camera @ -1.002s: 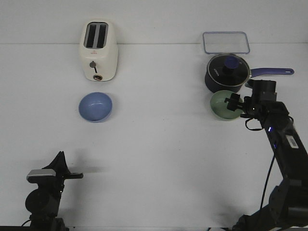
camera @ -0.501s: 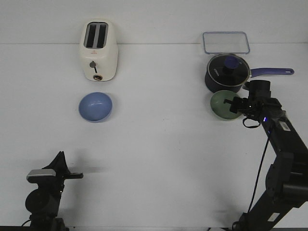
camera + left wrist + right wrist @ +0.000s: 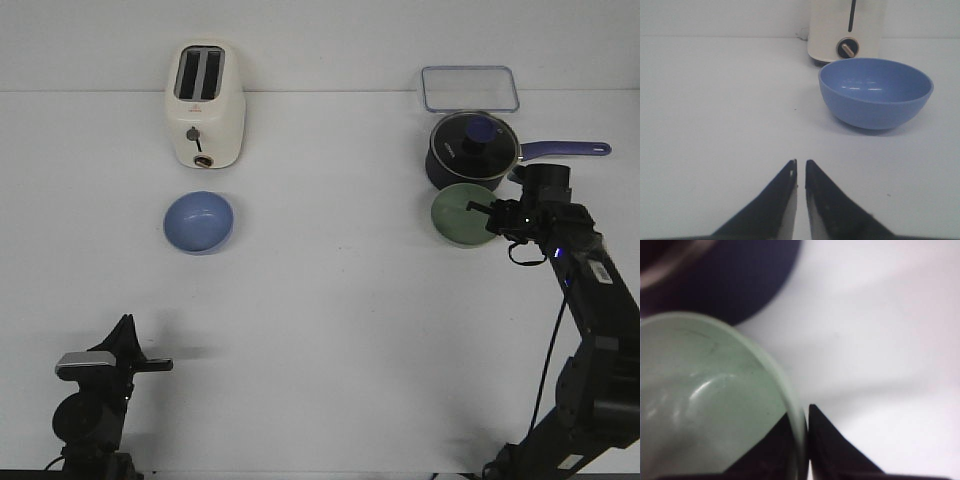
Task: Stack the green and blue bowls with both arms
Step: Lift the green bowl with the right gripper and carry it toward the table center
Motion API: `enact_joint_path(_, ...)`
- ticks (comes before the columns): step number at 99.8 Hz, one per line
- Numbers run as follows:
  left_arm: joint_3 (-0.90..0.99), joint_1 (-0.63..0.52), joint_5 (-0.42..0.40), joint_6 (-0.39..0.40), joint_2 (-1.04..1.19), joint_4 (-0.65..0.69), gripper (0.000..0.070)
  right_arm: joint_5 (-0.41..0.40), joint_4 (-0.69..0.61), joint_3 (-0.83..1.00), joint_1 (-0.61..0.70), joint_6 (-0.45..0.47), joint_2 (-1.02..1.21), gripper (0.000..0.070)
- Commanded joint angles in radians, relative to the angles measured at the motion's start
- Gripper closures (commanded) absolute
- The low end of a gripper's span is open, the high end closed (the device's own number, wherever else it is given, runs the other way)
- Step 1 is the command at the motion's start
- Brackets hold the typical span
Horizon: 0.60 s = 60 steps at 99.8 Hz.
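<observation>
My right end effector (image 3: 807, 440) pinches the rim of the green bowl (image 3: 462, 215), one finger inside the wall and one outside, the rim edge running up between them. The dark pot (image 3: 472, 152) sits just beyond the bowl, touching or nearly so; I cannot tell which. Bare white worktop (image 3: 330, 300) opens on the bowl's far side from my grip. My left end effector (image 3: 799, 172) hangs low with its tips nearly together, holding nothing. The blue bowl (image 3: 875, 91) stands well ahead of it, slightly to one side, a cream toaster (image 3: 847, 30) just behind.
</observation>
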Motion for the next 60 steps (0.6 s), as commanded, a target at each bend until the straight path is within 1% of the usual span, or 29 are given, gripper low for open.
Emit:
enact_joint_path(1, -0.02, 0.001, 0.001, 0.015, -0.002, 0.014, 0.0685, -0.039, -0.018, 0.025, -0.003, -0.021, -0.074, 0.07)
enact_joint_path(10, -0.02, 0.001, 0.001, 0.015, -0.002, 0.014, 0.0685, -0.048, -0.066, 0.022, 0.02, -0.04, -0.162, 0.07)
enact_joint_path(19, -0.02, 0.001, 0.001, 0.015, -0.002, 0.014, 0.0685, -0.069, -0.1, 0.005, 0.068, -0.06, -0.256, 0.07)
enact_joint_path(26, -0.02, 0.001, 0.001, 0.015, -0.002, 0.014, 0.0685, -0.072, -0.116, -0.024, 0.119, -0.063, -0.327, 0.07)
enact_joint_path(42, -0.02, 0.001, 0.001, 0.015, -0.002, 0.014, 0.0685, -0.093, -0.107, -0.137, 0.304, -0.06, -0.446, 0.07)
enact_joint_path(53, -0.02, 0.001, 0.001, 0.015, -0.002, 0.014, 0.0685, -0.091, -0.088, -0.215, 0.452, -0.022, -0.455, 0.07)
enact_joint_path(60, -0.02, 0.001, 0.001, 0.015, -0.002, 0.014, 0.0685, -0.087, -0.051, -0.263, 0.53, 0.011, -0.452, 0.07)
